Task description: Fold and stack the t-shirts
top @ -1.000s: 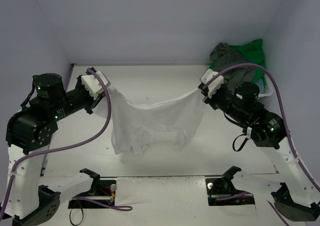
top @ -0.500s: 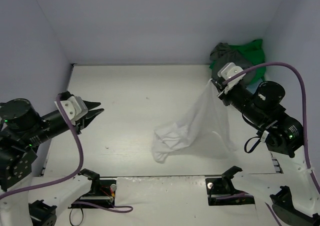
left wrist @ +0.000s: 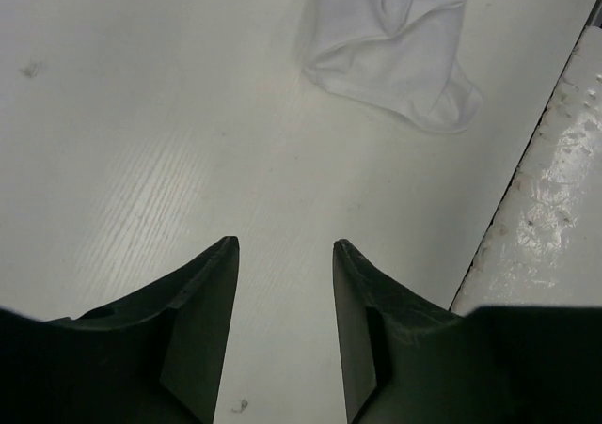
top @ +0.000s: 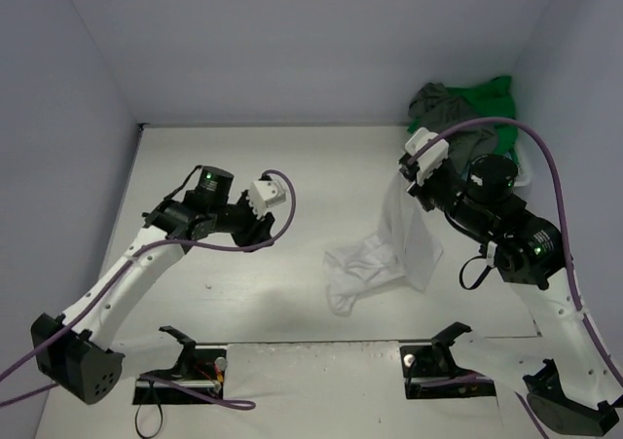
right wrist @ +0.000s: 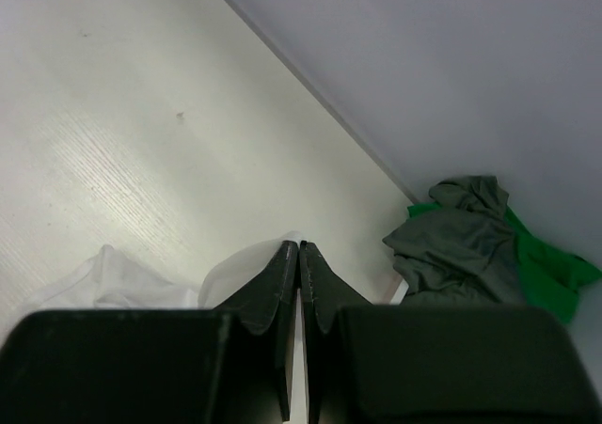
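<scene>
Hanging by its upper edge from the clamped right fingers [right wrist: 273, 283], the white t-shirt [top: 394, 235] is held with its long axis slanting from that raised grip down toward the bench [top: 292, 157] centre, where its crumpled lower end is laid. The left fingers [left wrist: 202, 292] are spread apart, empty, and are pointed toward that end. A dark grey-olive t-shirt [top: 443, 103] and a bright green t-shirt [top: 494, 96] are heaped in the far right corner.
</scene>
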`<state>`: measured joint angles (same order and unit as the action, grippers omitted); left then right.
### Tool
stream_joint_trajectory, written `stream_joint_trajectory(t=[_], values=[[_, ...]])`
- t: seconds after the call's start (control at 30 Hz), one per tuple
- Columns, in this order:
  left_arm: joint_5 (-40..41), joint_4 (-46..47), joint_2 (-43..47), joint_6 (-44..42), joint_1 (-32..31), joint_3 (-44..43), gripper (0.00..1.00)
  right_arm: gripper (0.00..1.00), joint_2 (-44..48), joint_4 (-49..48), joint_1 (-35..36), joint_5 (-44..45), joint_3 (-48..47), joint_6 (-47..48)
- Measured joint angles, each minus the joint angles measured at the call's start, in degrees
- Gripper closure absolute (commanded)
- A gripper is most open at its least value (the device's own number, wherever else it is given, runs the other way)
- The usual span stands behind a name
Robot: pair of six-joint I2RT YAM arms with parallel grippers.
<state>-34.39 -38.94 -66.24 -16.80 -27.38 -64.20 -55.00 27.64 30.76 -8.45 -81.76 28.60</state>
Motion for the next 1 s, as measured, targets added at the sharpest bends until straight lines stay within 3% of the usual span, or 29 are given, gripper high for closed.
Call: stream_joint_trajectory(t=[0.23, 0.53, 0.73, 1.0], values=[[4.63, 2.64, -12.63, -1.49, -11.87, -10.29, 0.59, 1.0, -0.66, 0.0, -1.62, 0.26, -0.04, 0.02], [8.85, 6.27, -29.38, -4.28, -21.97, -16.04, 0.46, 1.0, -0.68, -0.02, -2.32, 3.26, -0.04, 0.61], [9.05, 8.35, -36.57, -4.13, -23.52, -16.65, 0.45, 1.0, -0.66, -0.02, -2.32, 4.48, -0.04, 1.29], [9.25, 10.71, -39.3, -3.56, -23.71, -19.28, 0.45, 1.0, -0.5, -0.15, -2.32, 4.63, 0.17, 1.31]])
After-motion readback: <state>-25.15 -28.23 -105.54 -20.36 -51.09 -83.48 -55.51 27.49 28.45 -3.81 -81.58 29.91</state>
